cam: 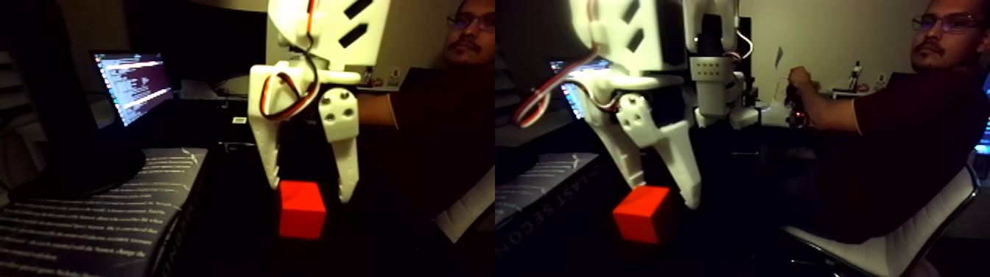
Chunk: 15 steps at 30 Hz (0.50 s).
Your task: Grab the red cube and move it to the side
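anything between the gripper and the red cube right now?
Nothing visible. The gripper hangs open right over the red cube, one fingertip at each side of its top. A book lies apart to the left in the fixed view.

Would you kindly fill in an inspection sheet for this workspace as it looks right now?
Surface: a dark table, dimly lit, details hard to make out.
Job's things: the red cube sits on the table, edges crisp, top face free.
Clutter: a printed book lies at the left of the fixed view.
Tool: the white tool is open, its fingers reaching down on either side of the cube's top; whether they touch it cannot be told.
Cables: red, black and white wires loop at the tool's base.
Surroundings: a lit laptop screen behind; a seated person at the right; a second arm-like device near the person's hand.
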Tool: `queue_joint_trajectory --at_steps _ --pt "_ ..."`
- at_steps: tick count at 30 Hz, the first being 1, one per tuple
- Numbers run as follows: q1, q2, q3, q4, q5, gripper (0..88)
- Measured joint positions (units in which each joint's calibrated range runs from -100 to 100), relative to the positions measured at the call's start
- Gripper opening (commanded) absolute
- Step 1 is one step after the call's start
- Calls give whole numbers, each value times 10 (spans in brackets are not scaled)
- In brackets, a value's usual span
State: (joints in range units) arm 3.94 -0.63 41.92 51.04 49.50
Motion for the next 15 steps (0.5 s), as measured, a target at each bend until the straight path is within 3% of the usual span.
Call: queue_joint_trajectory --at_steps 15 --pt "0 0 0 -32 0 287"
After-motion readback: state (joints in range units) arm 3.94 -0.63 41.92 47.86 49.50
